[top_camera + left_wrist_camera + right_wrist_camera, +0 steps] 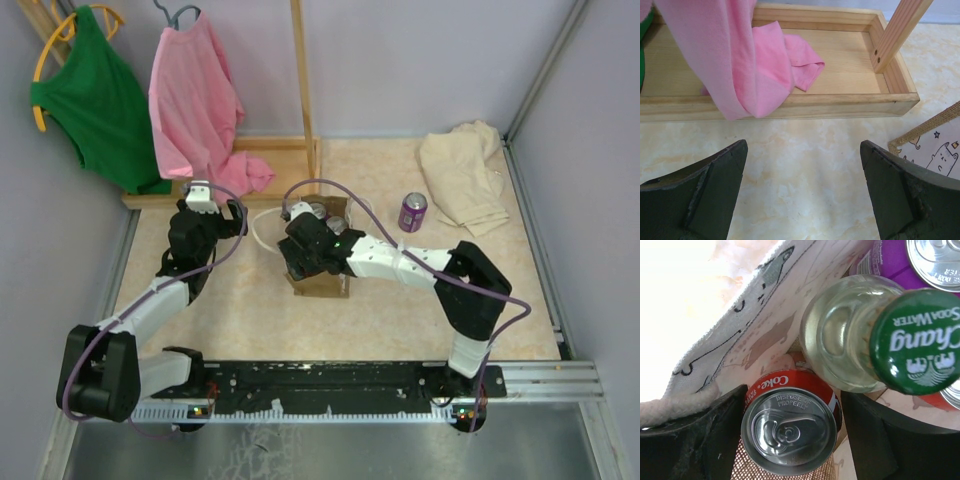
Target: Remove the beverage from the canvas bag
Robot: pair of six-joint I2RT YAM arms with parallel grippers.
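Observation:
The tan-brown canvas bag (320, 286) stands mid-table, its white rope handle to its left. My right gripper (305, 240) reaches down into it. In the right wrist view its jaws (792, 405) are closing on a red Coke can (789, 432) that stands upright inside the bag's printed lining (755, 305). A glass Chang soda water bottle with a green cap (920, 340) leans just beside the can. A purple can's lid (935, 260) and another red can (945, 399) sit further in. My left gripper (207, 212) (804, 150) is open and empty, left of the bag (935, 145).
A purple can (412, 212) stands on the table right of the bag. A pale beige cloth (462, 175) lies at the back right. A wooden rack base (840, 102) with a pink shirt (195, 100) and a green shirt (95, 100) is at the back left.

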